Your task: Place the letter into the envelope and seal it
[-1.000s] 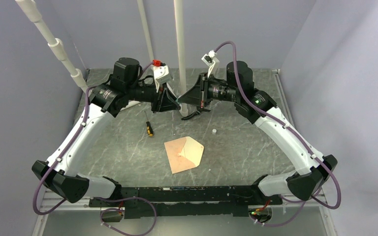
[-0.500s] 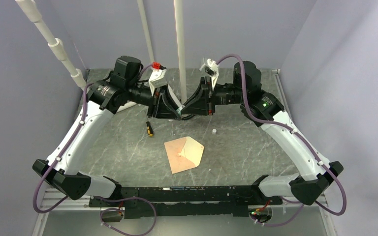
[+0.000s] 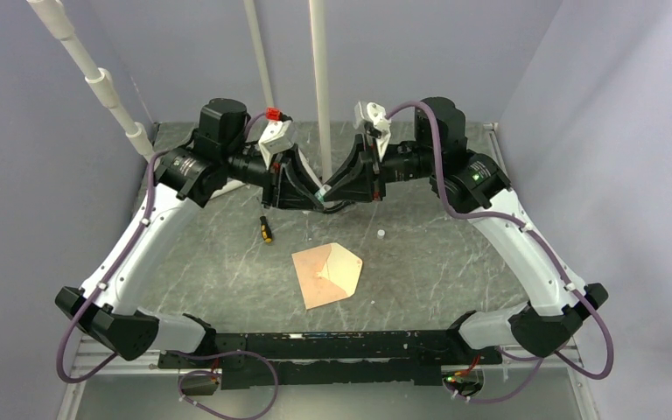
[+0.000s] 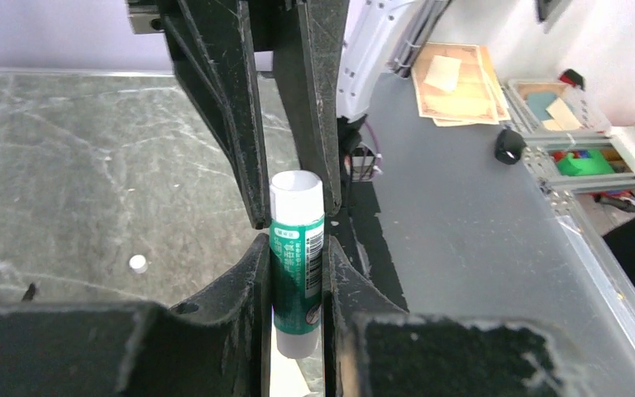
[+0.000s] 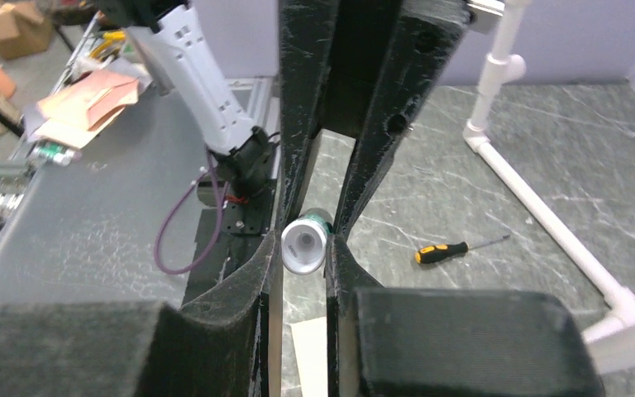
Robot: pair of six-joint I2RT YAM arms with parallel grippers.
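The left fingers point(image 4: 231, 124) clamp the glue stick point(image 4: 297, 256), long axis pointing at the right fingers point(image 5: 380, 99), which straddle its end; gripping or loose, can't tell. The envelope point(image 3: 326, 274) lies flat on the counter point(image 3: 227, 262) below them, toward the bases, between both arms.

You're seeing white arm links point(image 3: 136, 249) joining black joints point(image 3: 114, 328), purple cables point(image 5: 159, 238) trailing behind the scuffed left pincer point(image 4: 296, 248) and right pincer point(image 5: 306, 248).
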